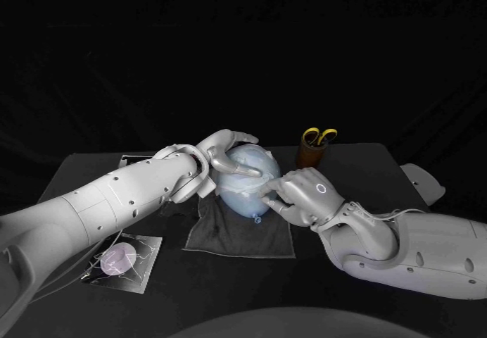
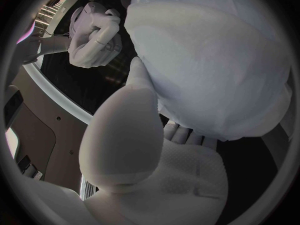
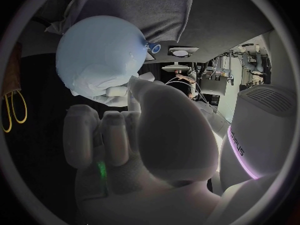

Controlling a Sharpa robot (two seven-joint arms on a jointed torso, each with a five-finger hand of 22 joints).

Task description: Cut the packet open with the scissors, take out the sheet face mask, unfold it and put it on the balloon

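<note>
A pale blue balloon (image 1: 254, 163) lies on a grey towel (image 1: 241, 236) in the middle of the table. The white sheet face mask (image 1: 236, 189) is draped over the balloon's top and far part. It covers much of the balloon (image 2: 250, 15) in the left wrist view as a wrinkled mask (image 2: 206, 75). My left hand (image 1: 222, 149) curls over the balloon's far left side, holding it between thumb and fingers (image 2: 181, 132). My right hand (image 1: 302, 196) is at the near right side and pinches the mask's edge (image 3: 106, 87) against the balloon (image 3: 94, 42).
Yellow-handled scissors (image 1: 319, 136) stand in a brown cup (image 1: 310, 155) at the back right, close to the balloon. The opened packet (image 1: 122, 260) lies at the front left, under my left forearm. The towel's near edge hangs toward the table front.
</note>
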